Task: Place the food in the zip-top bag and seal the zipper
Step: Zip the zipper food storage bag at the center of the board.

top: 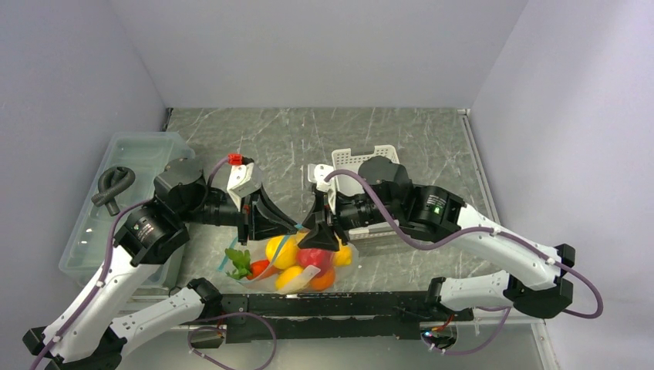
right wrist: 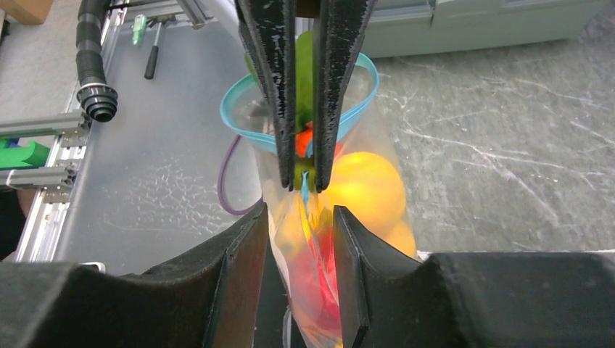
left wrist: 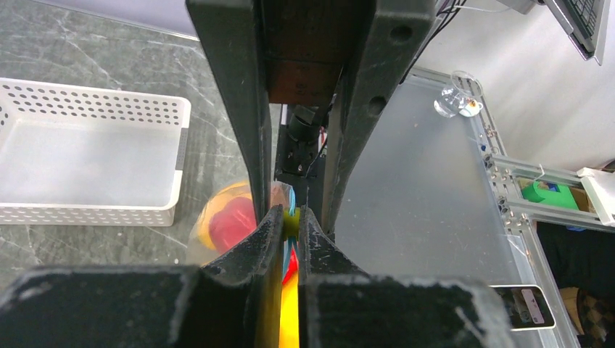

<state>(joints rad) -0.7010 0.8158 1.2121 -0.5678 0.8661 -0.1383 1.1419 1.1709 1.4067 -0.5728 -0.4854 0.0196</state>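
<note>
**Two robot arms meet over a filled clear bag on a grey worktop**

Pale, plain walls [top: 324, 46] close in a grey, white-veined worktop [top: 401, 139] on three sides. A dark rail [top: 332, 308] runs along the near edge, where both arms are bolted.

At the left edge sits a large translucent bin [top: 146, 140] with a coiled black hose [top: 112, 185] in it. A white perforated basket [top: 362, 156] stands further back, partly hidden behind the right arm.

Between the arms, close to the near edge, lies the zip-top bag [top: 293, 266], with the food inside it: yellow fruits [top: 281, 250], a red pepper [top: 314, 258], an orange fruit [top: 322, 279], a carrot [top: 258, 267] and a green leafy piece [top: 239, 262].

The arms come in from either side and their heads cover the bag's top.

The left tool [left wrist: 290, 225] is pinched almost closed on the bag's mouth edge. The teal zipper [right wrist: 362, 98] bulges into an open loop beyond its fingers.

The right tool [right wrist: 301, 232] faces it with fingers apart, one on each side of the bag. It is not gripping.
</note>
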